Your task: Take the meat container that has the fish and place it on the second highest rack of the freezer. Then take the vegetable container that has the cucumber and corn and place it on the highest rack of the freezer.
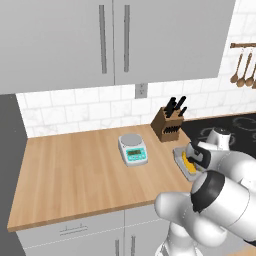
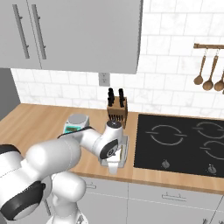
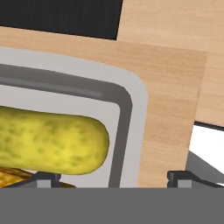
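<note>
- The gripper (image 3: 113,177) is hanging low over the counter edge with its jaws standing wide apart and nothing between them; in the hand view one fingertip (image 3: 46,178) is sitting over the inside of the tray and the other is sitting outside it, above bare wood, so the jaws are straddling one wall.
- Directly beneath the hand, the vegetable container (image 3: 133,113) is lying flat on the wooden counter (image 3: 175,87); its pale grey rim and darker inner wall are running up the hand view between the two tips, and the rounded corner is lying just ahead of them.
- Inside that wall, the cucumber (image 3: 48,140) is lying on its side with its long axis running across the hand, its blunt end near the wall; a sliver of corn (image 3: 11,177) is showing beside it, at the near edge.
- Seen from the base, the container (image 1: 181,159) is sitting at the front of the counter, half covered by the wrist; the cooktop (image 2: 179,142) is lying just beyond it on one side.
- Farther out from the hand, the kitchen scale (image 1: 133,149) is standing well apart from the tray and the knife block close behind the tray's far end, both out of the way.
- Judging from this, the hand is lining up to pinch the wall; a straight descent looks sufficient, though whether the inner tip will clear the cucumber cannot be told.
</note>
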